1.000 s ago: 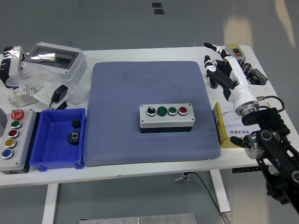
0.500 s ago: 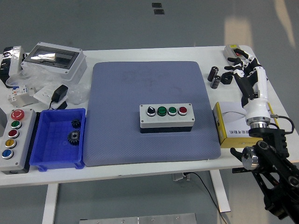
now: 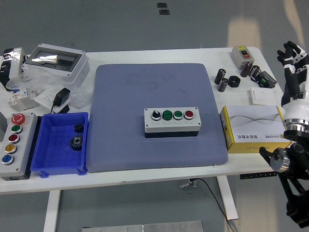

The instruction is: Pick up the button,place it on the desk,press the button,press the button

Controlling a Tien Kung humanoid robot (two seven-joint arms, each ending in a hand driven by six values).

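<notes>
Head view, sole view on record. The white desk (image 3: 145, 176) is carrying a blue-grey mat (image 3: 154, 96) across its middle, and the button box (image 3: 172, 121), a grey unit with a black knob and green, green and red caps along its top, is sitting upright near the mat's centre, untouched by anything. The right hand (image 3: 292, 54) is now hanging off the desk's right edge, fingers spread and relaxed, gripping nothing; a second ago it was reaching in over the small parts at the far right corner, half a second ago it was already drawing back, and now it is clear of the desk altogether. The left hand is not showing. To the right of the mat a yellow-sided carton (image 3: 253, 128) is lying flat, with black cylinders (image 3: 221, 79), a small grey switch box (image 3: 241, 54) and a white card (image 3: 263, 95) beyond it. To the left, a blue bin (image 3: 43, 147) is holding two dark gears (image 3: 76, 137), just beside a second, longer button panel (image 3: 13, 140) at the desk's near-left corner; a clear-lidded enclosure (image 3: 55, 60) and a black plug (image 3: 61, 98) are lying behind it. Judgement: the box is already placed on the desk and the arm is retreating, so the pressing steps are probably finished or nearly so; nothing here confirms the presses.
</notes>
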